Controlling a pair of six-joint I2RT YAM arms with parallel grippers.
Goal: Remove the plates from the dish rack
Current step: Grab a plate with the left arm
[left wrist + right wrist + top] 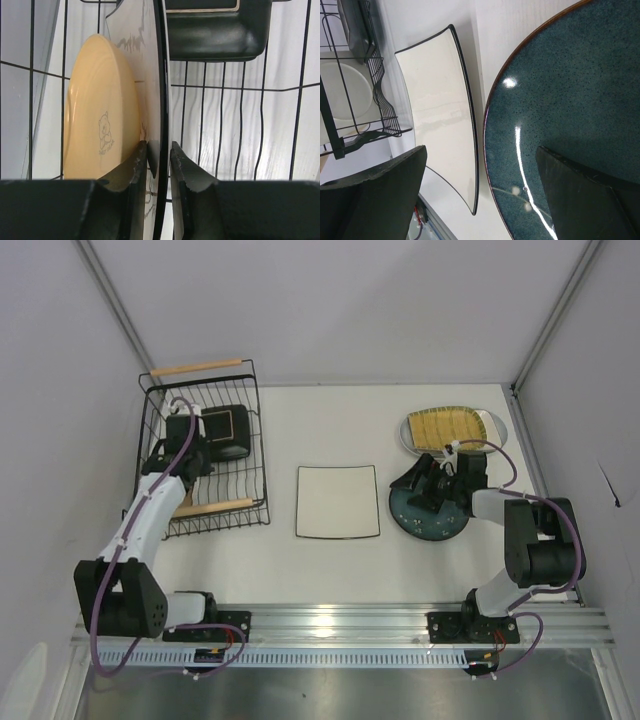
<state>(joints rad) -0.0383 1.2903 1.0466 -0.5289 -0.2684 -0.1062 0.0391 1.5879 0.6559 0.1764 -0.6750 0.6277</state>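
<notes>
Hanging inside the dish rack (215,508), the left gripper (190,445) shows from overhead. Wrist view: jaws pinch a thin upright plate (157,75) by its rim, tan plate (100,110) just left; lift straight, avoiding it. Right gripper (481,152) gapes wide over the teal plate (560,90).

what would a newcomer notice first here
The left gripper, deep in the black wire dish rack at far left, pinches an upright dark-rimmed plate beside a tan bear-print plate. At right, the open right gripper hovers over a teal speckled plate.
</notes>
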